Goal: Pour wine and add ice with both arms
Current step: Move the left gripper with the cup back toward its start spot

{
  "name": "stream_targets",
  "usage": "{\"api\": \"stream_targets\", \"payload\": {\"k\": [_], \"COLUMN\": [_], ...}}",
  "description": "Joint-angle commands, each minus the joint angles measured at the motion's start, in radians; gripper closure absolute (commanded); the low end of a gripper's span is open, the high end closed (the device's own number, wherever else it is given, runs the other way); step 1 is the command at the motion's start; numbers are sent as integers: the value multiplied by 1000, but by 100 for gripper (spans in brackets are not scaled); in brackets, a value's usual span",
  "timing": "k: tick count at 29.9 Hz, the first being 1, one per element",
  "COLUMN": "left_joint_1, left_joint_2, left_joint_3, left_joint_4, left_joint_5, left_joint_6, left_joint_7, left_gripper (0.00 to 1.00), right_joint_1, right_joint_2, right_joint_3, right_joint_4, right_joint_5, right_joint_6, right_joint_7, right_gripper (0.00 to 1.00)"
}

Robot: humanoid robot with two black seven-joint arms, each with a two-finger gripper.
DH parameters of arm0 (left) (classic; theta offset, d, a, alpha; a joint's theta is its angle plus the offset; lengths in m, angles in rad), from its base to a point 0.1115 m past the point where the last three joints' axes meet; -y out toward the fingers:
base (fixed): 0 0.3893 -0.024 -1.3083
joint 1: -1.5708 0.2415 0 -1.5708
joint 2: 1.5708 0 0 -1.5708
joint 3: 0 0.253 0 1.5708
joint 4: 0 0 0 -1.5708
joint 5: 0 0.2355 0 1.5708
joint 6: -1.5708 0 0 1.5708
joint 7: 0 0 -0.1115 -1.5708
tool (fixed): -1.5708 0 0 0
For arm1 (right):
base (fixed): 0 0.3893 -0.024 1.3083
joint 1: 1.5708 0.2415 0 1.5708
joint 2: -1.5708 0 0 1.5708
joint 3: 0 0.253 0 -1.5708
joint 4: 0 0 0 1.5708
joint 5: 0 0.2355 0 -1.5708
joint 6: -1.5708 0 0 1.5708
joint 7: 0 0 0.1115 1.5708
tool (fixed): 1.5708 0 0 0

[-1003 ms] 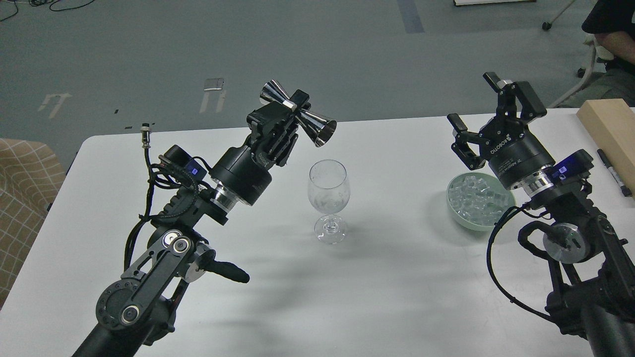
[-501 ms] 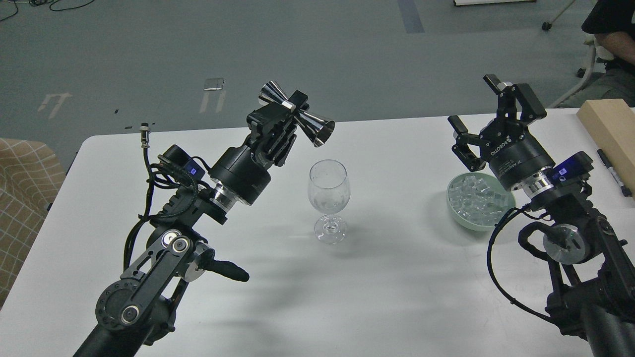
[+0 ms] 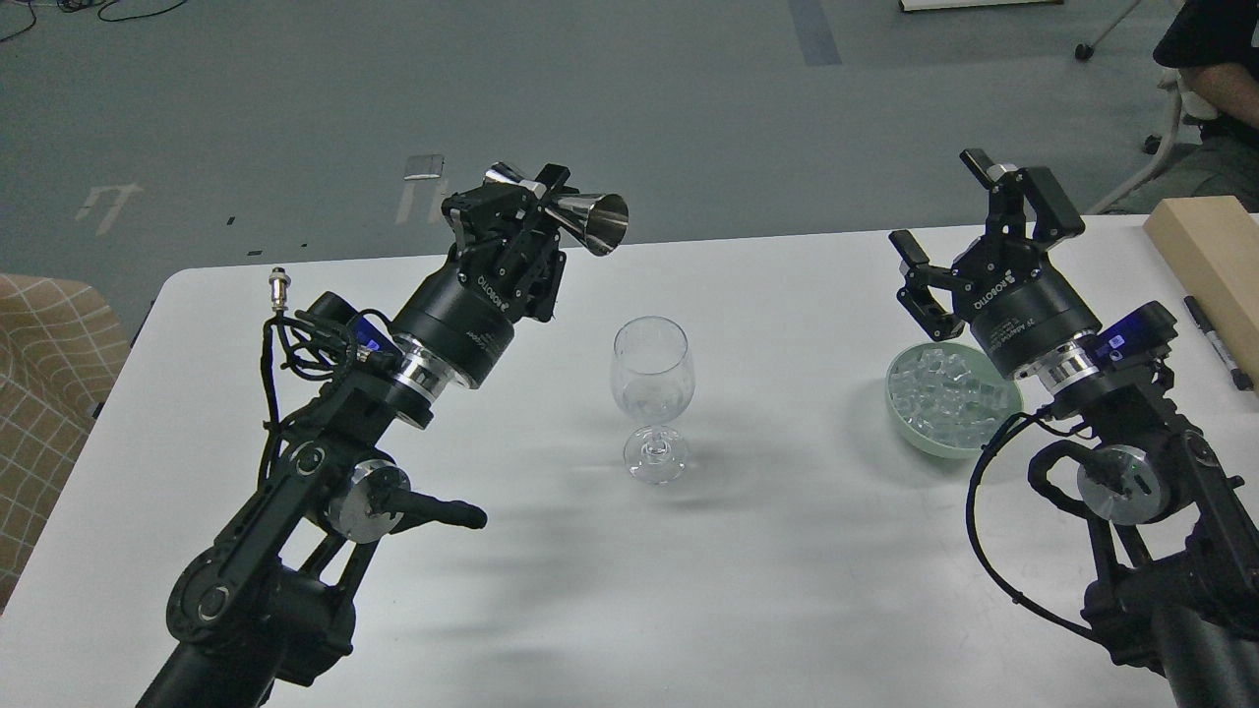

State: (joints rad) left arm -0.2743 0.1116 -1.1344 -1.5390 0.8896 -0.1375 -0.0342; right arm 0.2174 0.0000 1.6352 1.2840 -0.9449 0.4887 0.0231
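Observation:
A clear stemmed wine glass (image 3: 652, 393) stands upright on the white table (image 3: 767, 590), near its middle. My left gripper (image 3: 526, 202) is shut on a shiny metal double-ended jigger (image 3: 575, 211), held up and to the left of the glass, lying nearly level with its open mouth to the right. A pale green bowl (image 3: 910, 433) holds the ice (image 3: 934, 388), several small clear cubes. My right gripper (image 3: 969, 221) is open and empty, fingers spread, above and just behind the bowl.
A light wooden block (image 3: 1215, 261) and a black marker (image 3: 1218, 342) lie at the table's right edge. A person sits at the far right (image 3: 1210, 59). A checked cloth (image 3: 44, 393) is off the table's left side.
My left gripper has moved a little to the left with the jigger, turning it from tipped down toward the glass to nearly level. The right arm has hardly moved.

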Motion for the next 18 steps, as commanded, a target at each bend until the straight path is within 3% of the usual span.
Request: {"api": "stream_targets", "payload": {"k": [1,5,10,18], "left_joint_1": [9,12,33,56], "left_joint_2": [-1,-1,14,-4], "left_joint_3": [-39,-67,-120,-203], "left_joint_4": [-7,-7,-7,-53], "left_joint_5": [-84,-167,-276,-301], "left_joint_6": [9,80,228,427], "left_joint_7": [59,80,99,192], "left_gripper": [91,91,96,99], "right_joint_1": [-1,-4,-7,-4], "right_joint_2": [0,0,0,0], "right_joint_3": [0,0,0,0], "right_joint_4": [0,6,14,12], "right_joint_5": [0,0,0,0], "right_joint_6": [0,0,0,0], "right_joint_7": [0,0,0,0], "right_gripper": [0,0,0,0]}}
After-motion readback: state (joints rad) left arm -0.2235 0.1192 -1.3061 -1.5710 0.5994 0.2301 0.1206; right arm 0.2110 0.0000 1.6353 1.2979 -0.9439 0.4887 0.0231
